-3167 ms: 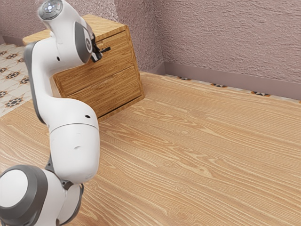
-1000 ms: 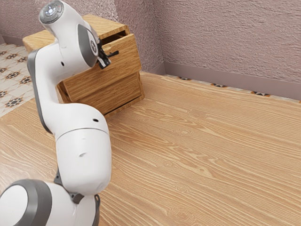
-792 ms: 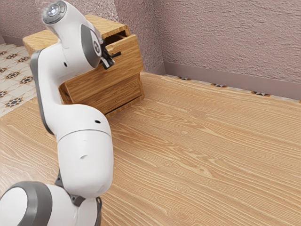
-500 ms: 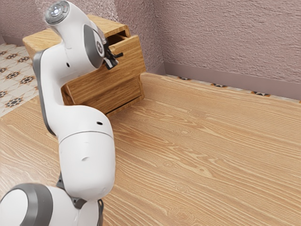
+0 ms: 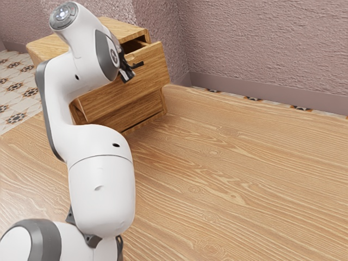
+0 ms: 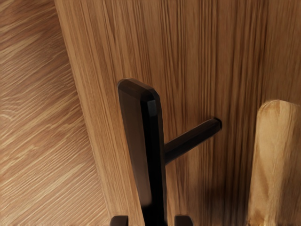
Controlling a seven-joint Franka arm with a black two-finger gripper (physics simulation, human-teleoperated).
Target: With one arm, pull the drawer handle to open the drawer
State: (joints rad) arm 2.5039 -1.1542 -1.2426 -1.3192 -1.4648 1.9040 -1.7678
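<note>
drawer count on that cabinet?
2. The top drawer stands partly out, with the claw at its handle. The lower drawer sits flush beneath it. The arm covers part of the cabinet, so more may be hidden.

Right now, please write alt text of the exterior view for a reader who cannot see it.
A white robot arm reaches its black gripper to the top drawer of a wooden cabinet, and this drawer stands partly pulled out. The cabinet stands on a wood-grain surface by a rough mauve wall.
</note>
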